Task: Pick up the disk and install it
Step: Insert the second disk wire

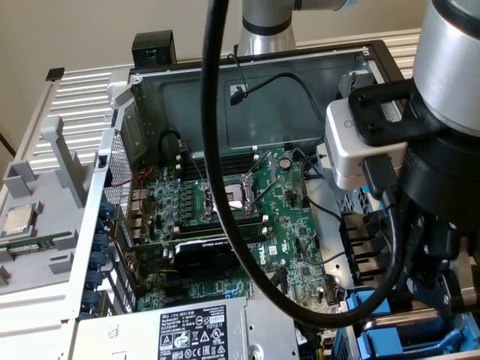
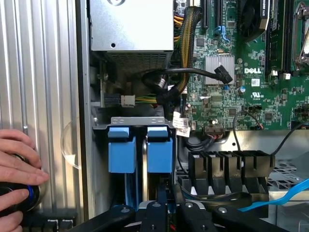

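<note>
1. While the claw (image 2: 162,197) hangs low over the drive bay at the open edge of the computer case (image 1: 142,97), you cannot tell from either view whether it is clenched or released, or whether it grips anything.
2. The case lies open on a pale ribbed table (image 1: 75,82), with a plain beige wall (image 1: 82,30) behind it.
3. The disk (image 2: 159,153) stands on edge in the bay directly ahead of the claw. You mostly see its blue plastic frame, and a second blue frame (image 2: 121,151) stands just beside it.
4. Beyond the blue frames, farther from the claw, sits the grey power-supply box (image 2: 130,24). A bundle of yellow and black wires (image 2: 186,29) runs beside it.
5. The green motherboard (image 2: 260,92) spreads out past the bay, well apart from the claw.
6. A black finned block (image 2: 227,166) sits near the claw, to one side of the blue frames.
7. A person's hand (image 2: 14,169) rests on a black knob with a blue ring (image 2: 26,193), out on the ribbed table on the claw's other side.
8. In the exterior view, a thick black cable (image 1: 217,172) loops across the front of the case, and the arm's wrist camera (image 1: 352,142) sits above the bay.
9. A small square processor chip (image 1: 19,219) lies on a grey holder, far across the case from the claw.
</note>
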You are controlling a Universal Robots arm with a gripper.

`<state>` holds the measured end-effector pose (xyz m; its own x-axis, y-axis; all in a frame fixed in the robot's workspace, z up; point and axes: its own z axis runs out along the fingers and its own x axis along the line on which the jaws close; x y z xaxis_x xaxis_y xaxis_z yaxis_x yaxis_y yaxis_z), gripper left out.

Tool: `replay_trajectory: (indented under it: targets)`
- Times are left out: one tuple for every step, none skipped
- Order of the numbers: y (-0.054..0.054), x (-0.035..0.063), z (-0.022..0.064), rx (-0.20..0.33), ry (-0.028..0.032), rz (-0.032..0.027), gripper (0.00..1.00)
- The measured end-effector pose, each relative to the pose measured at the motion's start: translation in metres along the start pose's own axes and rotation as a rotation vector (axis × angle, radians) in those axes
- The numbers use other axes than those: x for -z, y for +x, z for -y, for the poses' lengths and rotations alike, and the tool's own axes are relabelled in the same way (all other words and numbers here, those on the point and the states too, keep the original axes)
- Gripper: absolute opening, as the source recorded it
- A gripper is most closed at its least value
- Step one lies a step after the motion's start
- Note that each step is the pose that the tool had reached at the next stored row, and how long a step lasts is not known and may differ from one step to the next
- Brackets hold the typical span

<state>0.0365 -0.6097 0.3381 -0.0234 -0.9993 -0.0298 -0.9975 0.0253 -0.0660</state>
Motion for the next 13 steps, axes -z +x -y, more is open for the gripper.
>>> replay_trajectory:
  targets:
    - [0.0000,0.0001,0.0000,0.000,0.0001,0.0003,0.16]
    - [0.0000,0.0001,0.0000,0.000,0.0001,0.0005,0.16]
    - [0.0000,0.0002,0.0000,0.000,0.0000,0.0006,0.16]
    - [0.0000,0.0002,0.0000,0.000,0.0000,0.0008,0.16]
    - [0.0000,0.0001,0.0000,0.000,0.0000,0.0011,0.16]
    - [0.0000,0.0001,0.0000,0.000,0.0000,0.0011,0.16]
    - [0.0000,0.0001,0.0000,0.000,0.0000,0.0011,0.16]
    - [0.0000,0.0001,0.0000,0.000,0.0000,0.0012,0.16]
    - [0.0000,0.0001,0.0000,0.000,0.0000,0.0011,0.16]
    - [0.0000,0.0001,0.0000,0.000,0.0000,0.0012,0.16]
    - [0.0000,0.0001,0.0000,0.000,0.0000,0.0011,0.16]
    - [0.0000,0.0001,0.0000,0.000,0.0000,0.0012,0.16]
    - [0.0000,0.0001,0.0000,0.000,0.0000,0.0011,0.16]
